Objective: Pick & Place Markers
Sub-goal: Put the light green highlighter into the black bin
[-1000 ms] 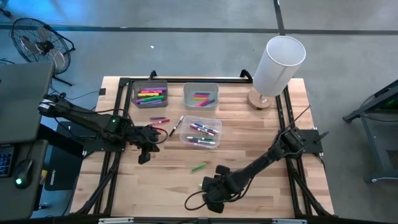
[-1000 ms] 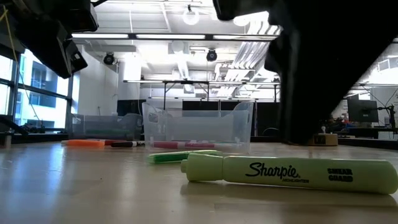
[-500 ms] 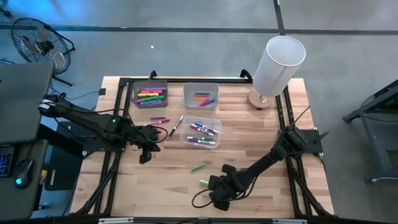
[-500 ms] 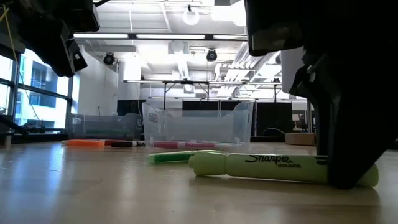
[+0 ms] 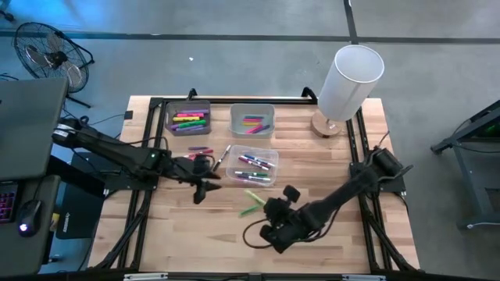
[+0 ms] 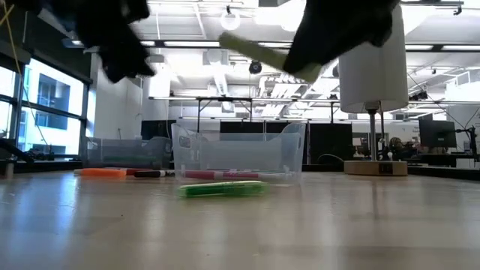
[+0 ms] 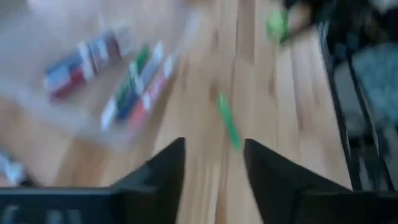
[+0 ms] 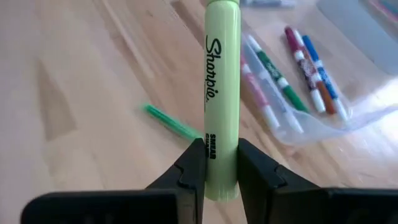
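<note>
Above the table's front, right gripper point(image 8: 221, 177) pinches the yellow-green highlighter point(image 8: 221, 93) near its end, lifted to clear the clear bin point(image 5: 251, 166). Left gripper point(image 7: 214, 163) hovers spread, empty, short of the green marker point(image 7: 228, 121).

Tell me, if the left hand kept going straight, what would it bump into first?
Probably the thin green marker lying loose on the table, straight beyond the left hand and its open fingers. Depth is hard to judge, so it might pass above it.

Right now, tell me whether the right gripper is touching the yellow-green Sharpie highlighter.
Touching. In the right wrist view, the right gripper has both fingers pressed against the highlighter, with no gap on either side.
</note>
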Controlling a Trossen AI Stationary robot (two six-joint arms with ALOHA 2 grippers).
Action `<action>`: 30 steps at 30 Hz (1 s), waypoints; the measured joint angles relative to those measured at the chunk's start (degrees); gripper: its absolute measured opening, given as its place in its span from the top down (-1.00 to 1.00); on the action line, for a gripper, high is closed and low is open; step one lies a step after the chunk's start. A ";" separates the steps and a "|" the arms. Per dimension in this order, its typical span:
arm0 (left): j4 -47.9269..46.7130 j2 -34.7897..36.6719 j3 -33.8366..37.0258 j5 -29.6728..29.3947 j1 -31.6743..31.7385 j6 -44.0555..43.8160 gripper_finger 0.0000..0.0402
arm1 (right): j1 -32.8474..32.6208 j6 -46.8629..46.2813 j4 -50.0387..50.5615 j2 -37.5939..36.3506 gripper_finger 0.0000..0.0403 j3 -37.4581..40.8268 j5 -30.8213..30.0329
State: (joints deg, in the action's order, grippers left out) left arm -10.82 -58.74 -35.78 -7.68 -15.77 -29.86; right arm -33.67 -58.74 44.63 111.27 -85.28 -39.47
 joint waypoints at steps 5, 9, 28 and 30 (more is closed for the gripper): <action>17.47 -3.64 -0.03 -10.07 0.02 3.04 -0.18 | 0.91 6.71 0.12 -6.26 0.71 0.06 -3.47; 33.08 -5.19 -0.06 -8.67 0.00 13.70 -0.27 | 2.59 11.53 -0.35 -11.07 0.71 0.10 -4.26; 49.65 -12.73 -14.73 -11.31 4.12 29.65 -0.28 | 14.96 55.59 -22.07 -27.62 0.71 -0.04 4.65; 49.96 -14.06 -17.06 -10.55 5.64 29.63 -0.28 | 16.50 57.96 -22.64 -28.22 0.71 -0.06 6.71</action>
State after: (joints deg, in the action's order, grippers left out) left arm 39.14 -72.79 -52.84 -18.22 -10.13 -0.23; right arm -17.17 -0.79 22.00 83.05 -85.34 -32.76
